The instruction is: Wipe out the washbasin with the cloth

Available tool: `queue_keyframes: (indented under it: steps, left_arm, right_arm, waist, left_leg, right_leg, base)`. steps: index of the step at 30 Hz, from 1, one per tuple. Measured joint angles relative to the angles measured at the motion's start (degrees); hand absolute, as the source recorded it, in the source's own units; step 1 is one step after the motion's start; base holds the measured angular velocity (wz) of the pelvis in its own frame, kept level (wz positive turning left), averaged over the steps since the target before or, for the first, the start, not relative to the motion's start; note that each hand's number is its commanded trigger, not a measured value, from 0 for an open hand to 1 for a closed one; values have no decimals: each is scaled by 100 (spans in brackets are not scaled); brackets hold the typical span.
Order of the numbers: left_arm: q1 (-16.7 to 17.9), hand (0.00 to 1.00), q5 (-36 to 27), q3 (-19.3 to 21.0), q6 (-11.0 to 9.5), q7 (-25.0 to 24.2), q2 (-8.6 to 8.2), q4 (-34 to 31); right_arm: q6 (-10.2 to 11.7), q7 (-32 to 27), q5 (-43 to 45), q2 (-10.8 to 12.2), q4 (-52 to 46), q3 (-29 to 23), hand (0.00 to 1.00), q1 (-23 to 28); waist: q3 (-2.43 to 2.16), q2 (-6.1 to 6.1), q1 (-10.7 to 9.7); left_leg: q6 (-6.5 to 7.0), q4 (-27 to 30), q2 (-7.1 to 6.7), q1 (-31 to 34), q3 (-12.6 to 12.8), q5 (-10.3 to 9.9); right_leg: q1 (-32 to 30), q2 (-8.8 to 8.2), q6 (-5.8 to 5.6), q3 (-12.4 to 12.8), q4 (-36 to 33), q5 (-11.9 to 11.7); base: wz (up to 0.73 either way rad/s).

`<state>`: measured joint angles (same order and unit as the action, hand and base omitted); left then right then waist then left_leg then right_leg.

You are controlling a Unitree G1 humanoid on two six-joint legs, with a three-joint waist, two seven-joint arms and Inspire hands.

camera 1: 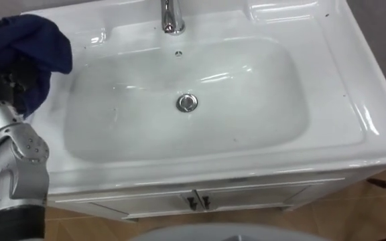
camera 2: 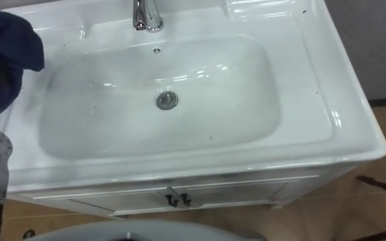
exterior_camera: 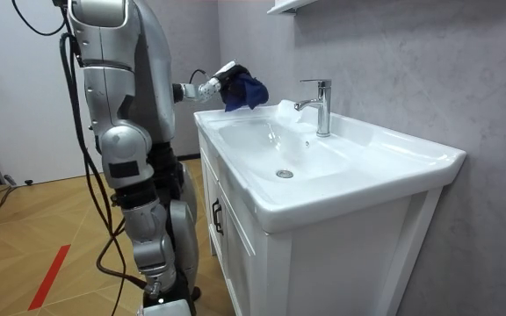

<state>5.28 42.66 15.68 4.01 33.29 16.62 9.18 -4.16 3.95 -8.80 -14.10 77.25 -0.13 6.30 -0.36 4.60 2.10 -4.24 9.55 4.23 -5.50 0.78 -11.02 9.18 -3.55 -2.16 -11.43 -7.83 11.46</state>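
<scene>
The robot stands before the middle of the white vanity's front, facing the basin (camera 1: pixel 246 100), whose bowl looks unwiped; the biggest risk is reach, since the far right side of the bowl lies well away from the arm and a stretched sweep could leave that part untouched or unsettle the robot's stance; the broad rim (camera 1: pixel 354 87) is glossy, so a hand pressed on it at an angle may skid rather than scrub; the faucet (camera 1: pixel 171 17) stands at the back edge, and a high pass along the rear wall could knock the arm against it; the left hand (exterior_camera: pixel 220 82) hangs above the left rim, closed about a bunched dark blue cloth (camera 1: pixel 29 40), its fingers mostly buried in the folds; a loose tail of cloth droops below the hand, and it could drag or slip free if the grip is shallow; the drain (camera 1: pixel 187 102) may snag a fold pulled across it; small dark specks (camera 2: pixel 211 138) on the bowl could be missed by a light pass.
</scene>
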Motion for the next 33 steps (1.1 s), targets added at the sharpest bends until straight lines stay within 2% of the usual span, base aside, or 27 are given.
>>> queue_keyframes:
  steps: [7, 14, 20, 25, 33]
  left_arm:
    - [171, 100, -1, 9, 283, -1, 0, -1]
    - [335, 100, -109, 0, 311, -17, -1, 79]
    - [340, 100, -333, -9, 311, -47, -12, 501]
    - [339, 100, -336, -9, 305, -60, -12, 899]
    - [339, 100, -309, -12, 298, -129, -15, 1022]
  right_arm:
    - [-172, 0, -16, -19, -118, -2, 0, 36]
    - [-212, -5, -23, -57, -115, 16, 0, 45]
    - [-174, -25, -34, -73, -93, 69, 0, 43]
    - [-149, -11, 1, -73, -65, 104, 0, 49]
    - [-90, -10, 39, -30, -100, 21, 0, 45]
  waist:
    - [1, 15, 68]
    - [16, 51, 119]
    - [34, 78, 91]
    - [40, 83, -94]
    - [57, 48, -341]
  left_leg:
    - [0, 15, -4, 2, 0, 0]
    - [1, 16, -15, -8, 4, 1]
    - [1, 15, -15, -10, 2, 1]
    - [1, 21, -15, -25, -10, 1]
    - [1, 43, -21, -31, -4, 1]
  right_leg:
    - [-7, -3, -2, 3, 6, 2]
    - [-3, -11, -4, 20, 9, 3]
    - [48, -11, -5, 8, 10, 3]
    - [80, -13, -5, -23, 12, 3]
    - [58, -18, -15, -11, 23, 12]
  base:
    - [0]
    - [0]
    - [0]
    - [3]
    - [-1]
